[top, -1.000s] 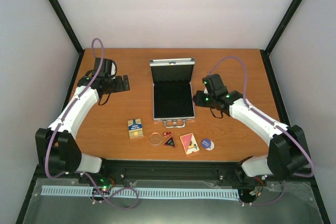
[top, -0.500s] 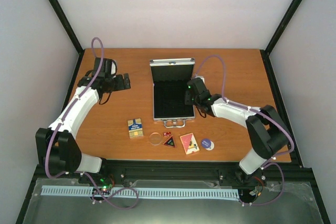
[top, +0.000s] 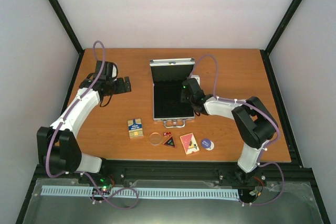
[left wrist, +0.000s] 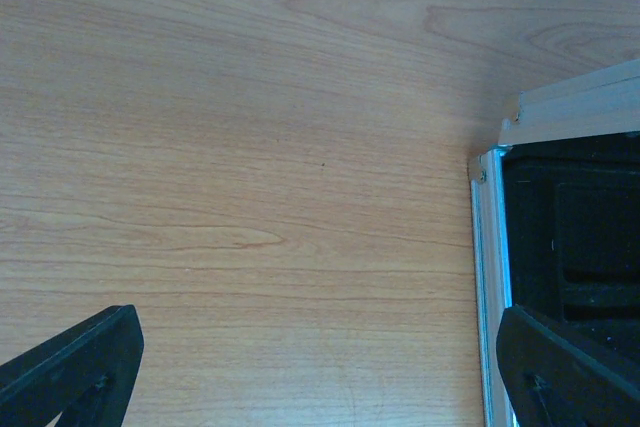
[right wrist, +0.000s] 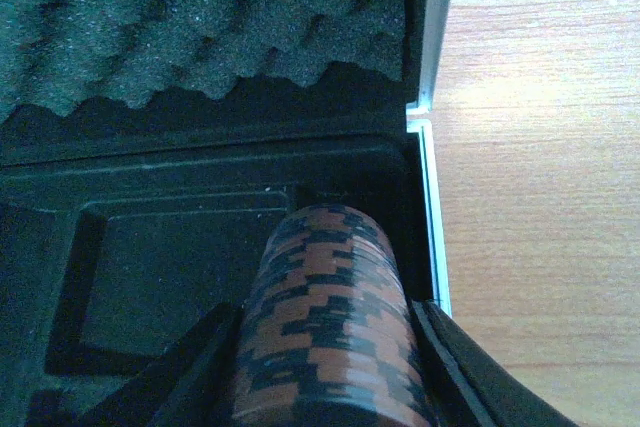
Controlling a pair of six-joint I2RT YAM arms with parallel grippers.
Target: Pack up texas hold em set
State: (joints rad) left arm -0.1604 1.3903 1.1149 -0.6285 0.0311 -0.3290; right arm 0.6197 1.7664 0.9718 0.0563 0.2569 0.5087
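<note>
**Chip stack gripped over the right side of the open case**

At the left, the left end effector (top: 124, 84) sits over bare tabletop (top: 105, 124), well left of the case (top: 173, 117). Only its wrist view shows its fingers (left wrist: 70, 367) spread wide with nothing between them. That view also shows the case's silver left rim close by the right-hand finger.

Along the near edge lies a row of pieces, all flat on the wood. From the left they are the blue-yellow deck (top: 135, 128), clear disc (top: 155, 138), red dice (top: 166, 134), black triangle (top: 169, 142), pink deck (top: 189, 143) and blue disc (top: 207, 144). The dice lie near the case's handle.

The case stands open, its lid raised at the far side and its black lining moulded into recesses. The right end effector (top: 187, 95) reaches over its right-hand interior. The overhead view hides its load. The wrist view shows it clamped on the brown chip stack (right wrist: 325, 317), which has dark edge marks and lies just inside the right rim. Whether the stack touches the lining cannot be told. The lid's egg-crate foam (right wrist: 200, 27) shows only there. Right of the case, bare wood runs to the tabletop's edge.
</note>
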